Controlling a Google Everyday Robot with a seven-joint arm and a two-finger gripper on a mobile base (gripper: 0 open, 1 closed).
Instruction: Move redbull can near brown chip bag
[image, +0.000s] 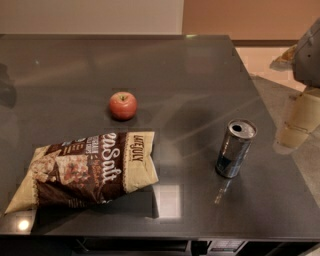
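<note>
Redbull can (235, 148): stands upright on the dark glossy table (200, 70), right of centre, silver with a blue band at the base, top facing up, touched by nothing, well apart from the brown chip bag (87, 170) lying flat near the front left edge. Red apple (123, 105): sits behind the bag, apart from bag and can alike. Gripper (298, 122): hangs at the right edge of view, past the table's right side, near the can but clear of it; spread open.

Bag (85, 170) left, can (235, 148) right, pincer (296, 122) far right
</note>
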